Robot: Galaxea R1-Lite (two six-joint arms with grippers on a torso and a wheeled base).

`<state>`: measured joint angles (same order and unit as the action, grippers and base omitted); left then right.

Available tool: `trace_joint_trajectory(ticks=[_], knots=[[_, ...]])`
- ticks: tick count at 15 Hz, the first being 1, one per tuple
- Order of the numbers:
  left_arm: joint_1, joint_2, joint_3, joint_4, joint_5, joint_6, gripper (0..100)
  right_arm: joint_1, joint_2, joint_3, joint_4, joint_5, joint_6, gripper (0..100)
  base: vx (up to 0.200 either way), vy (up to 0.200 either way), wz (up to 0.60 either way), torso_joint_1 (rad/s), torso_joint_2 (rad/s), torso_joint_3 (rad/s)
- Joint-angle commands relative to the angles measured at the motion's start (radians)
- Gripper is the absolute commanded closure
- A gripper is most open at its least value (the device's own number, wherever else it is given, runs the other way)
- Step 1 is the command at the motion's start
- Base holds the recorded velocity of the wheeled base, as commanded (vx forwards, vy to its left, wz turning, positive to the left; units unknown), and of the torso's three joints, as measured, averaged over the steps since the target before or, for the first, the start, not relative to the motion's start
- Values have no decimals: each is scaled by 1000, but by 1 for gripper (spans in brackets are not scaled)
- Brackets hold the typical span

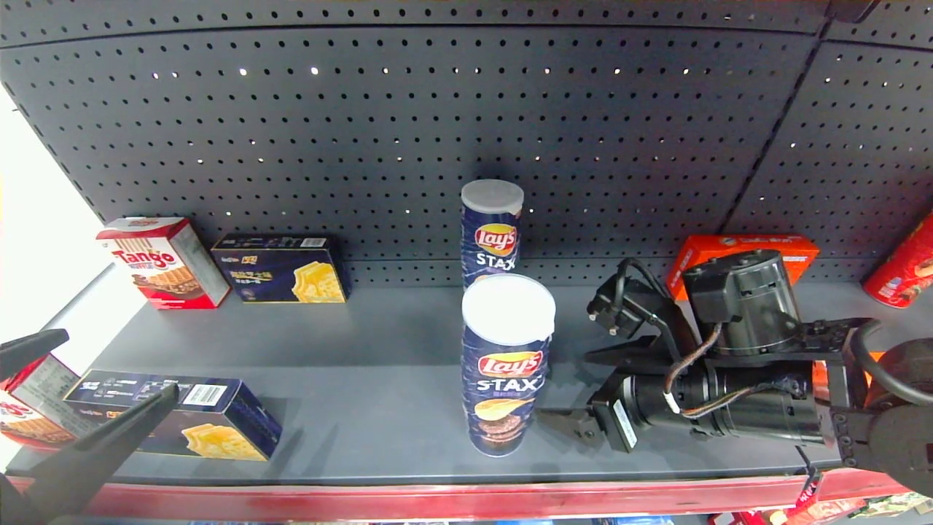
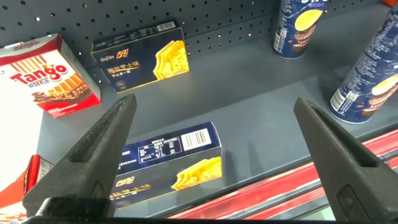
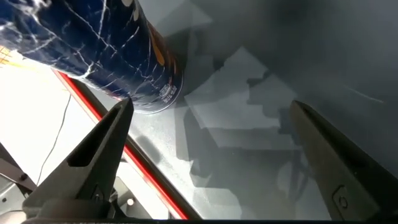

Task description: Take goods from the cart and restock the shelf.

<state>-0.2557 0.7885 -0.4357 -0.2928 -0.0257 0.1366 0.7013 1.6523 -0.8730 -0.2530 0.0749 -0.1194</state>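
Two tall dark-blue chip cans stand mid-shelf: the front can (image 1: 504, 364) near the shelf's edge, the back can (image 1: 492, 230) by the pegboard. My right gripper (image 1: 565, 386) lies low on the shelf just right of the front can, open and holding nothing. In the right wrist view the gripper (image 3: 210, 106) is spread, with the front can (image 3: 106, 50) off to one side of its fingers. My left gripper (image 1: 120, 362) hovers at the shelf's front left, open and empty. Its wrist view has the gripper (image 2: 214, 102) over a flat blue cracker box (image 2: 168, 162).
A red wafer box (image 1: 164, 262) and a second blue cracker box (image 1: 280, 267) stand at the back left. An orange box (image 1: 743, 251) sits behind my right arm, a red can (image 1: 904, 266) at far right. The shelf (image 1: 379, 379) has a red front lip (image 1: 437, 499).
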Motion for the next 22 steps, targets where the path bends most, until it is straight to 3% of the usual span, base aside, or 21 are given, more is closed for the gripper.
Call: trace_joint_trajectory(ticks=[1,11,15,20,21,22], knots=[[0,1,0,0,0,0,0,4,1,-3,0,0,0,0,0,0,0,0,0,0],[1,1,3,0,0,0,0,1,-2,3,0,0,0,0,0,0,0,0,0,0],[4,0,2,0,0,0,0,-77,-94,12,-19,-1,9,0,0,0,0,0,0,0],[9,-25,-6,-2,6,5,0,-485,-497,91,-66,0,64,0,0,0,0,0,0,0],[15,-66,0,3,13,14,0,-629,-715,204,-52,2,66,0,0,0,0,0,0,0],[18,-77,2,4,17,15,0,-648,-756,235,-48,2,66,0,0,0,0,0,0,0]])
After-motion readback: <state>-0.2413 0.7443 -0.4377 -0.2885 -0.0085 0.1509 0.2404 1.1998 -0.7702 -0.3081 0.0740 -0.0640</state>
